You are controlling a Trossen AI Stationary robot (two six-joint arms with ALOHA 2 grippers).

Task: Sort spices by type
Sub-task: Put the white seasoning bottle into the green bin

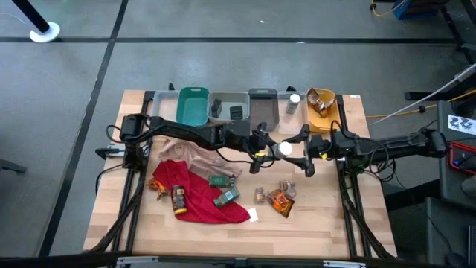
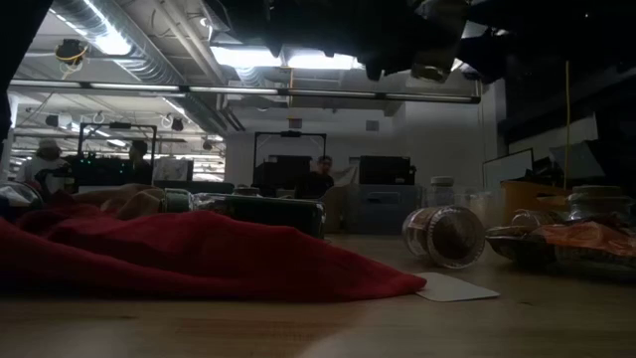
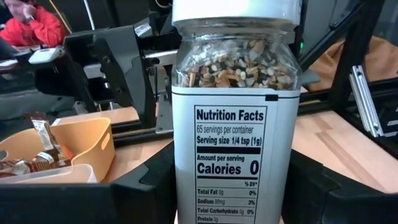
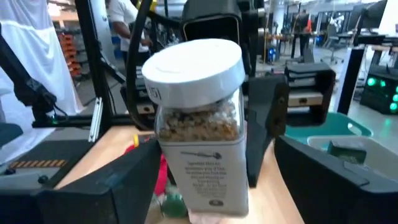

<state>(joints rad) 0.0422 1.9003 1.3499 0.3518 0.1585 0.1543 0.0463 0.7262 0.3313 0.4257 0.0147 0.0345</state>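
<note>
The white-capped jar (image 1: 285, 149) hangs upright above the table centre, between both grippers. The left gripper (image 1: 269, 146) pinches its body. The right gripper (image 1: 301, 152) flanks it, fingers spread. The yellow bin (image 1: 321, 112) lies beyond, nearer the right arm.

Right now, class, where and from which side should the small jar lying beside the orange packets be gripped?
Grip the jar across its round body, from straight above: it lies on its side, end toward the low camera, curved sides exposed.
</note>
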